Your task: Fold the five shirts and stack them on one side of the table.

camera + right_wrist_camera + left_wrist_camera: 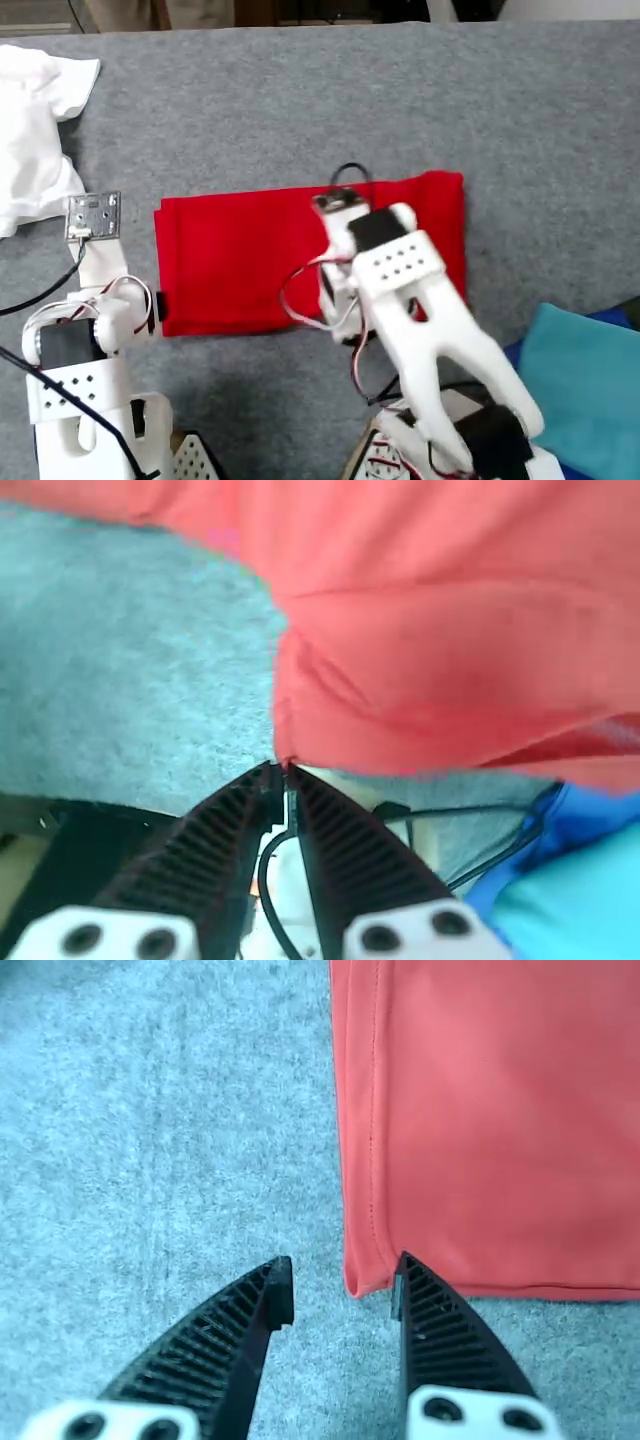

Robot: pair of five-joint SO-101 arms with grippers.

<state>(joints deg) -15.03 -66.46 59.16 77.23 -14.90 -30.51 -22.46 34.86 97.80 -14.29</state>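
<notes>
A red shirt (240,260) lies folded into a rectangle at mid-table. My left gripper (340,1285) is open low over the grey cloth, and the near left corner of the red shirt (365,1278) sits between its fingertips, close to one finger (430,1320). In the high view this gripper (158,308) is at the shirt's left edge. My right arm (390,255) hangs over the middle of the shirt. The right gripper (283,770) is shut on a fold edge of the red shirt (430,670), which is raised off the table there.
A crumpled white shirt (30,130) lies at the far left corner. A teal shirt (580,380) rests on a blue one at the near right edge, and the teal shirt (570,910) lies well to the right of the right gripper. Grey cloth (350,90) covers the far half.
</notes>
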